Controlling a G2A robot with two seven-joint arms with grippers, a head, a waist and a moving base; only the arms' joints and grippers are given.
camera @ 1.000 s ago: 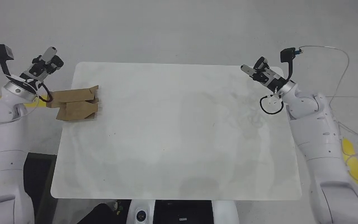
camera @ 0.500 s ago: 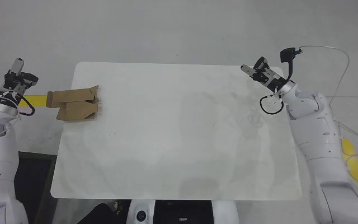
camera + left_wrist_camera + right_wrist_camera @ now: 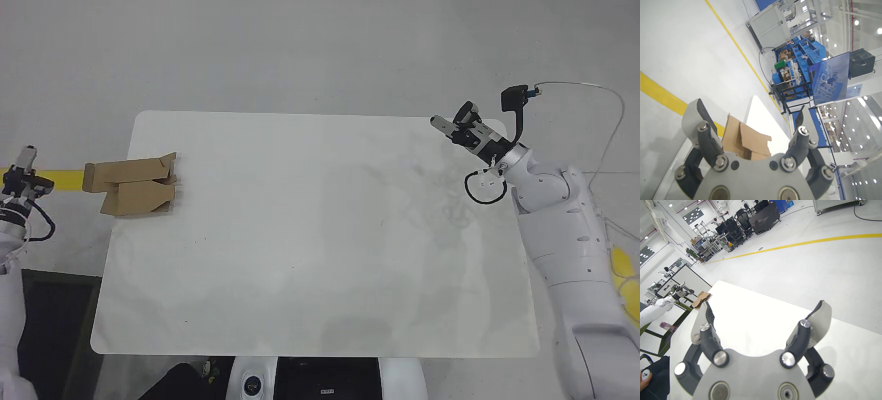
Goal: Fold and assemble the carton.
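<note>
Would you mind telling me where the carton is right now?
Top view: the carton lies on the table's left edge near the far corner, partly overhanging, apart from the left claw.

Both arms out wide, jaws spread.
I have the left gripper (image 3: pixel 25 158) far out at 9 o'clock, fingers apart and holding nothing; the right gripper (image 3: pixel 450 116) sits at 2 o'clock, pointing toward 10 o'clock, its fingers likewise apart and empty.

One carton (image 3: pixel 135 187), one table (image 3: pixel 320 250), two end effectors: left (image 3: pixel 22 170), right (image 3: pixel 445 125).
</note>
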